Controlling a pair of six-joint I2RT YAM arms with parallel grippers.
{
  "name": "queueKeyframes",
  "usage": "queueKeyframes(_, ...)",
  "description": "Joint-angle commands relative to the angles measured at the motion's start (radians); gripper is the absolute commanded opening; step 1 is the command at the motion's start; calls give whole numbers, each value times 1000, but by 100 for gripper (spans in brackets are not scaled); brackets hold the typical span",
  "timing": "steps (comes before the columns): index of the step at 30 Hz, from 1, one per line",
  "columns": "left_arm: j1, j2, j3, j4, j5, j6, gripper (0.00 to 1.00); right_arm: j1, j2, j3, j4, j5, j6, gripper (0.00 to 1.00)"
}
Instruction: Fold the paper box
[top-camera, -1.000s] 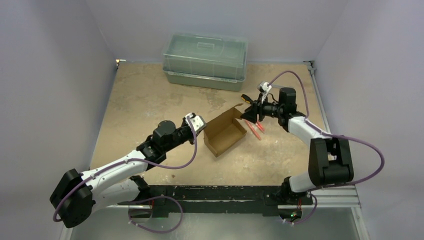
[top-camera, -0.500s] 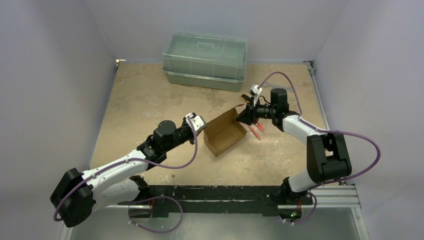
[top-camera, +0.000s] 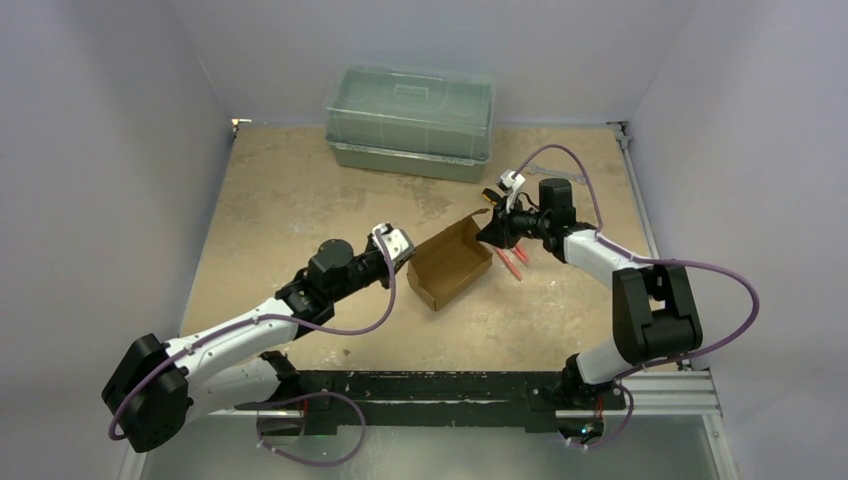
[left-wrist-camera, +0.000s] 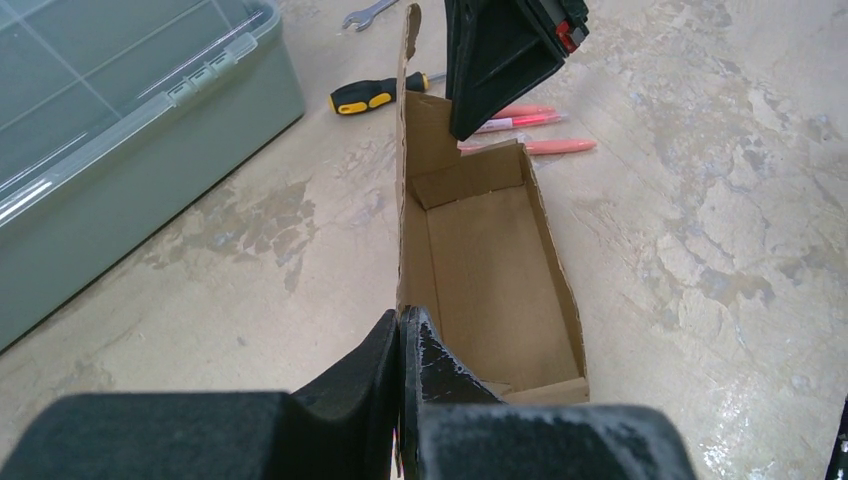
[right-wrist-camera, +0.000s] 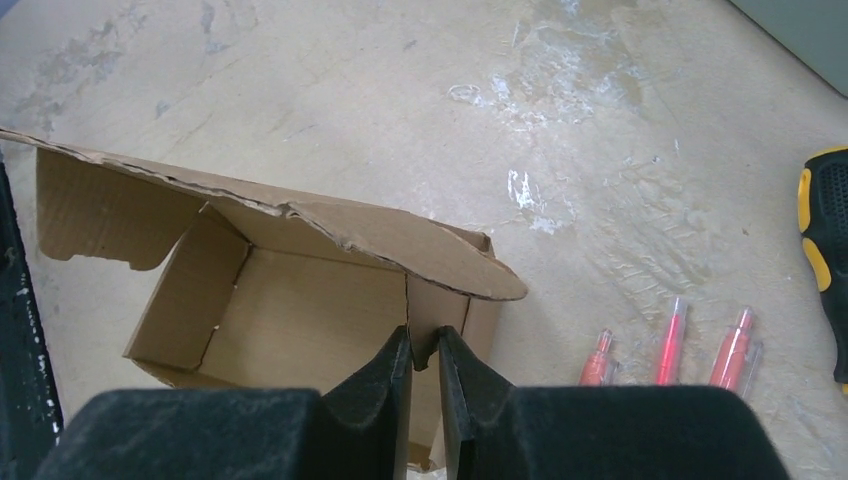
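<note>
The paper box (top-camera: 450, 262) is a small brown open carton lying on the table between my arms. My left gripper (top-camera: 398, 247) is shut on the near end of its tall left wall (left-wrist-camera: 404, 200), with the fingertips (left-wrist-camera: 420, 340) pressed together on the cardboard. My right gripper (top-camera: 493, 229) is at the box's far right end. In the right wrist view its jaws stand almost together with a strip of the end wall (right-wrist-camera: 440, 310) between them, under a bent flap (right-wrist-camera: 400, 240). The box's inside (left-wrist-camera: 485, 265) is empty.
A large green-grey lidded plastic container (top-camera: 410, 122) stands at the back. Red pens (top-camera: 512, 260) lie just right of the box, also in the right wrist view (right-wrist-camera: 670, 345). A yellow-black screwdriver (left-wrist-camera: 370, 97) and a wrench (left-wrist-camera: 368, 14) lie beyond them.
My right gripper has moved down onto the box's far right end. The left gripper has kept its hold and barely moved.
</note>
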Motion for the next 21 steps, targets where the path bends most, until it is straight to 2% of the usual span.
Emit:
queueKeyframes(1, -6, -3, 46, -8, 25, -34, 0, 4, -17, 19, -18, 54, -19, 16)
queueKeyframes(9, -11, 30, 95, -54, 43, 3, 0, 5, -16, 14, -25, 56, -31, 10)
queueKeyframes(18, -18, 67, 157, -152, 63, 86, 0, 3, -24, 13, -32, 58, -46, 11)
queueKeyframes(21, -20, 74, 168, -186, 64, 117, 0, 0, -28, 23, -53, 58, -64, 17)
